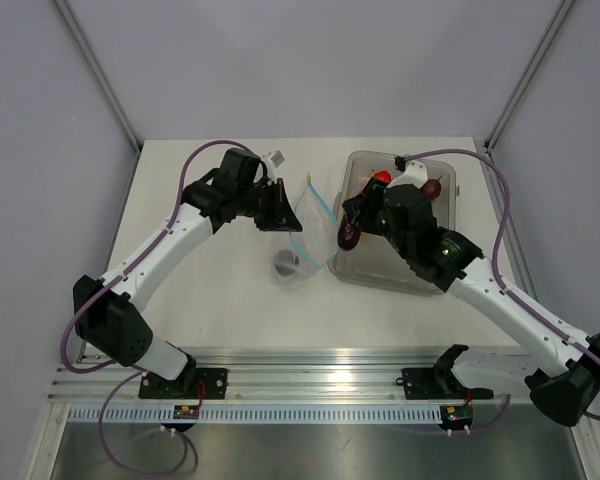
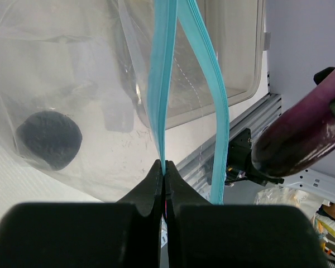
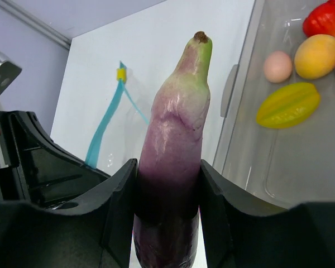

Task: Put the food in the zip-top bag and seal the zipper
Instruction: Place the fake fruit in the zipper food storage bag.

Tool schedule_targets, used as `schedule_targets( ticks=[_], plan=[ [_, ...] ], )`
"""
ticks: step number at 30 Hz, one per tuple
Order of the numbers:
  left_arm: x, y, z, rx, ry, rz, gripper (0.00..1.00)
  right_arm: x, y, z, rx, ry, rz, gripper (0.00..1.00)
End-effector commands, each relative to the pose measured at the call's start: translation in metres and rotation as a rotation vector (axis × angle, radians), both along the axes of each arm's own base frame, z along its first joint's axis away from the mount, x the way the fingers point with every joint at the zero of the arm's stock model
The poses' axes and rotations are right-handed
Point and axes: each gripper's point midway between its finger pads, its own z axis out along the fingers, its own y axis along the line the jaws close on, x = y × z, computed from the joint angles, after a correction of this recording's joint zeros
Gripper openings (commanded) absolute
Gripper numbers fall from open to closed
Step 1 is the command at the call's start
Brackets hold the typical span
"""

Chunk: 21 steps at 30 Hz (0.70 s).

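Two grips: left fingers [image 2: 149, 187] pinch zipper [image 2: 162, 84], right fingers [image 3: 114, 206] clamp eggplant [image 3: 176, 145].

Table [image 1: 230, 300]: one, white matt top, rectangular, set in the middle of the enclosure.
Back wall [image 1: 310, 60]: plain panel, pale lavender-grey.
Left wall [image 1: 30, 180], right wall [image 1: 580, 180]: the same pale panels, closing in toward the back.
Frame: bare aluminium, left rear post [image 1: 98, 70] and right rear post [image 1: 528, 72], each rising from a far corner of the table.
Near-edge rail [image 1: 310, 385]: grooved aluminium extrusion running across the table's width, with a ruled white strip [image 1: 310, 412] just below it.
Metal sheet [image 1: 310, 455]: dull grey, lowest and nearest.
Light: even, diffuse, from above; shadows soft and short.
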Motion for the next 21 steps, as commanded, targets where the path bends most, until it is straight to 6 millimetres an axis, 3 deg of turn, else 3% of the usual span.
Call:
schedule_targets(
  ticks=[1,6,12,14,16,17,19,21],
  plan=[
    [0.005,-0.004,0.017,-0.021,-0.062,-0.015,0.00,0.019,0.013,0.027,-0.026,-0.099,-0.080,0.29],
    [0.003,-0.005,0.017,-0.023,-0.059,-0.022,0.00,0.021,0.046,0.025,-0.071,-0.107,-0.058,0.30],
    [0.003,-0.006,0.019,-0.033,-0.056,-0.025,0.00,0.026,0.072,-0.006,-0.162,-0.070,-0.051,0.33],
    [0.002,-0.007,0.020,-0.038,-0.056,-0.027,0.00,0.026,0.084,-0.019,-0.194,-0.043,-0.016,0.41],
    [0.003,-0.006,0.020,-0.034,-0.059,-0.028,0.00,0.024,0.091,-0.023,-0.203,-0.029,0.019,0.65],
    [0.003,-0.006,0.019,-0.031,-0.058,-0.025,0.00,0.022,0.094,-0.023,-0.208,-0.026,0.043,0.72],
    [0.004,-0.006,0.021,-0.032,-0.065,-0.027,0.00,0.019,0.090,-0.020,-0.228,-0.022,0.045,0.81],
    [0.004,-0.007,0.022,-0.034,-0.067,-0.029,0.00,0.016,0.078,-0.013,-0.249,-0.030,0.024,0.82]
  ],
)
